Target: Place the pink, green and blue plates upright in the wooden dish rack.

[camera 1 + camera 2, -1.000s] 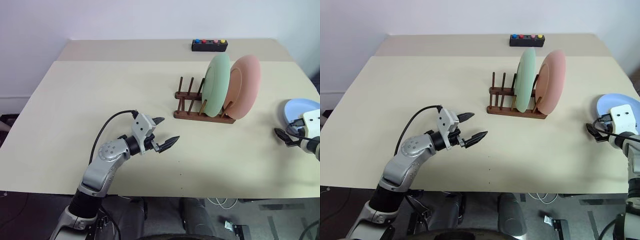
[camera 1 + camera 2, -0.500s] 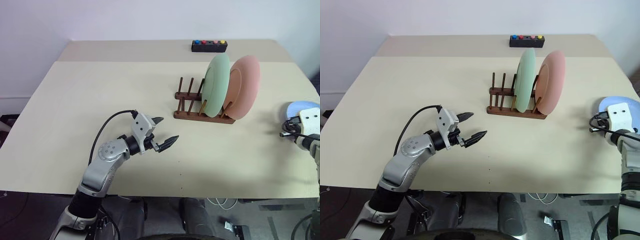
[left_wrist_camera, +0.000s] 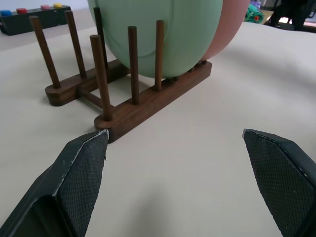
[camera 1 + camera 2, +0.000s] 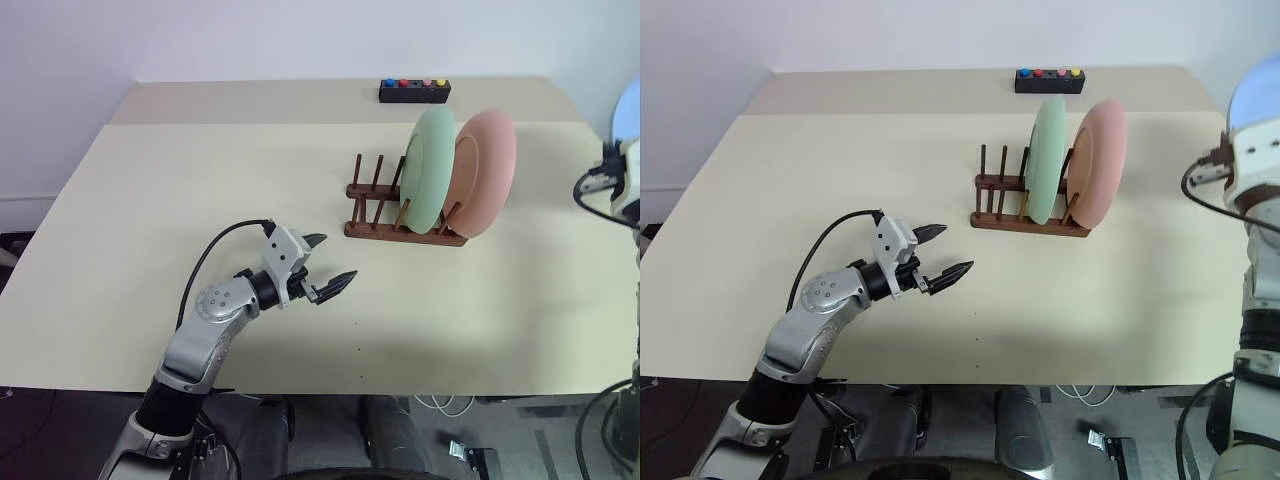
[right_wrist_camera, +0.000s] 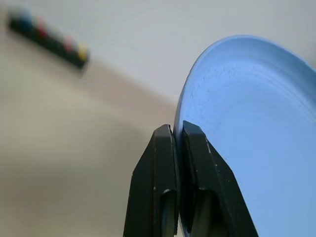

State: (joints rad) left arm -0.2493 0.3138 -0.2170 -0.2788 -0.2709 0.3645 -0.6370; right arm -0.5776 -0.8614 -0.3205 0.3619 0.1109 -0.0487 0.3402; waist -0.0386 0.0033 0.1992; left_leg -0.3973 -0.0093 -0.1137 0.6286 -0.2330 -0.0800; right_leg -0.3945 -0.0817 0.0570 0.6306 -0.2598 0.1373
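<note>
Table (image 4: 150,200) mostly bare. Wooden dish rack (image 4: 400,228) sits centre-right, green plate (image 4: 428,170) and pink plate (image 4: 484,172) already upright between its pegs, pink on the right; empty peg slots remain to the left of green, likely for the last plate. Blue plate (image 5: 256,128) is off the table at my right edge, my right gripper (image 5: 177,163) clamped tight on its rim so it hangs edge-on, ready for slotting. My left gripper (image 4: 322,268) hovers over the table near the rack, jaws wide apart, holding nothing. Button box (image 4: 414,91) at far edge.
</note>
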